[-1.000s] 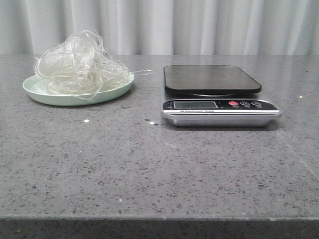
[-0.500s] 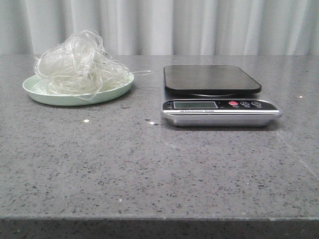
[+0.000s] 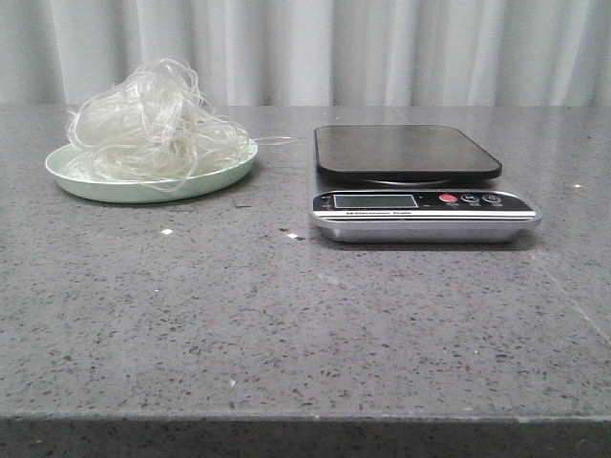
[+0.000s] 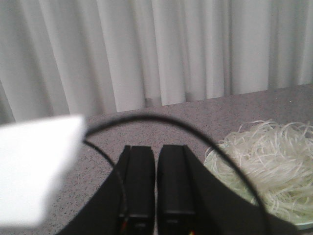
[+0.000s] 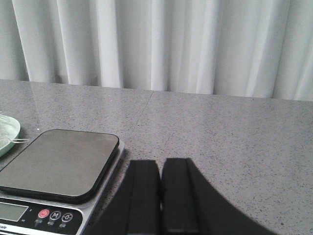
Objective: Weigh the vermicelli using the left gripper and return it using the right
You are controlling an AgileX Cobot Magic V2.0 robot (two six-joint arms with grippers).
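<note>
Your vermicelli (image 3: pixel 151 119) sits heaped on the green plate (image 3: pixel 105 184) at the far left of the table (image 3: pixel 286 324), a fluffy whitish tangle with loose loops spilling over the rim and one thin strand trailing toward the scale (image 3: pixel 420 181). The scale stands well apart to the right of the plate, its dark platform (image 3: pixel 406 151) bare, its display and buttons facing you on the silver front edge. A few pale crumbs lie on the grey stone between plate and scale. Neither arm shows in the front view. In the left wrist view your left gripper (image 4: pixel 156 188) has its two black fingers pressed together with only a thin slit between them and nothing in it; a black cable (image 4: pixel 161 120) arcs over them, and a blurred white shape fills one corner. The noodles (image 4: pixel 274 166) and a sliver of plate lie just beside that gripper, not touching it. In the right wrist view your right gripper (image 5: pixel 160 196) is likewise pressed together and holds nothing; the scale (image 5: pixel 58 169) lies just beside it, with the red button and part of the display visible, and the plate's edge (image 5: pixel 9 134) shows beyond the scale. White curtains (image 3: pixel 382 48) hang behind the table.
</note>
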